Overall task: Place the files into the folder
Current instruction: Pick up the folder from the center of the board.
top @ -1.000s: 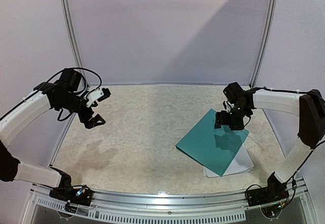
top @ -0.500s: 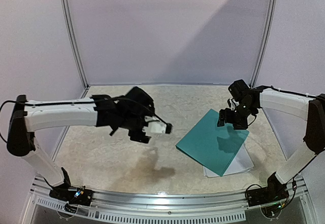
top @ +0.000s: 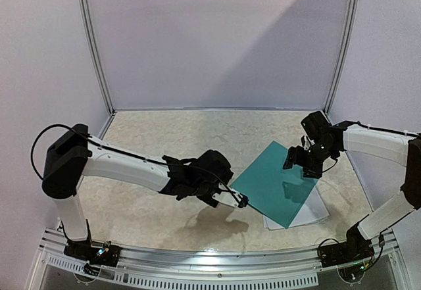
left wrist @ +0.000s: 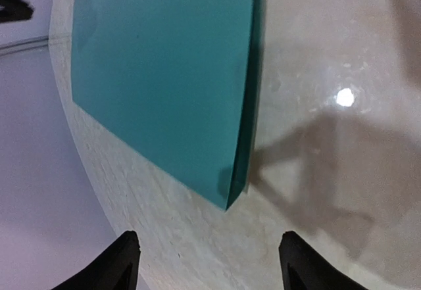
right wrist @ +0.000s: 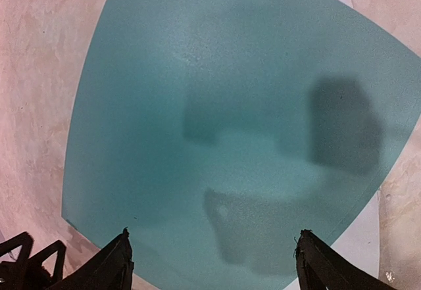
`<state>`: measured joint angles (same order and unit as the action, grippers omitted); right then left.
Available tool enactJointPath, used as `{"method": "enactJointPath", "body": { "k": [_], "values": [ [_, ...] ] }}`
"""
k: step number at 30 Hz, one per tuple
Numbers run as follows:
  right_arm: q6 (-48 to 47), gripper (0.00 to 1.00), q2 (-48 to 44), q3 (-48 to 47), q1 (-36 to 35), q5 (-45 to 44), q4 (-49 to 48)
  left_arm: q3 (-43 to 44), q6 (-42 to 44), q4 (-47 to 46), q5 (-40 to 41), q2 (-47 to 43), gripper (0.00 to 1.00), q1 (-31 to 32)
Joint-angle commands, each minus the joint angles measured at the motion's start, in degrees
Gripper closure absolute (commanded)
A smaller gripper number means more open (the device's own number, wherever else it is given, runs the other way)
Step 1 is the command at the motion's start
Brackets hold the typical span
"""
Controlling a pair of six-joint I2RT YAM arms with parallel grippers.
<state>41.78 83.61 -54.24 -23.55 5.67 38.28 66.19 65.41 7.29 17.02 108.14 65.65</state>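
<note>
The closed teal folder (top: 279, 181) lies flat at the right of the table, on top of the white files (top: 310, 216), which stick out at its near right and near left sides. My left gripper (top: 241, 202) is low at the folder's left corner, jaws apart, nothing between them. In the left wrist view that corner of the folder (left wrist: 227, 198) points at the gap of the gripper (left wrist: 207, 254). My right gripper (top: 301, 161) hovers open above the folder's far part. Below the right gripper (right wrist: 214, 250) the folder (right wrist: 230, 106) fills the view, a strip of files (right wrist: 358, 250) beside it.
The beige speckled tabletop (top: 151, 139) has a metal rail (top: 197, 260) along its near edge. White walls with metal posts (top: 92, 47) close the back and sides. The left arm (top: 125, 165) stretches across the table's middle.
My left arm has swung from the far left across the table down to the folder's left corner, its jaws narrowing a little. The right gripper has drifted slightly right.
</note>
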Motion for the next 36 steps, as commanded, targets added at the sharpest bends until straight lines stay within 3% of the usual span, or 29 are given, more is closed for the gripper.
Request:
{"method": "enactJointPath", "body": {
  "k": [1, 8, 17, 24, 33, 36],
  "values": [
    [-0.8, 0.14, -2.8, -0.5, 0.2, 0.3, 1.5, 1.8, 1.6, -6.0, 0.1, 6.1, 0.27, 2.3],
    [0.0, 0.14, -5.8, -0.3, 0.1, -3.2, 2.5, -3.8, 4.7, -17.1, -1.0, 5.9, 0.33, 1.6],
    [1.5, 0.14, -9.6, 1.1, 0.2, -5.2, 5.1, -4.1, 6.3, -31.2, 0.7, 11.4, 0.42, 1.8],
    [1.2, 0.14, -13.4, 2.8, 0.2, -7.0, 5.8, -4.0, 6.4, -33.9, 1.1, 13.5, 0.46, 1.4],
    [-0.8, 0.14, -14.7, 2.3, 0.2, -6.4, 5.8, -6.7, 8.6, -50.4, 1.7, 15.8, 0.56, 0.7],
    [-1.6, 0.14, -14.8, 1.5, 0.2, -6.3, 6.3, -5.6, 8.6, -50.7, 0.8, 16.4, 0.58, -0.2]
  ]
}}
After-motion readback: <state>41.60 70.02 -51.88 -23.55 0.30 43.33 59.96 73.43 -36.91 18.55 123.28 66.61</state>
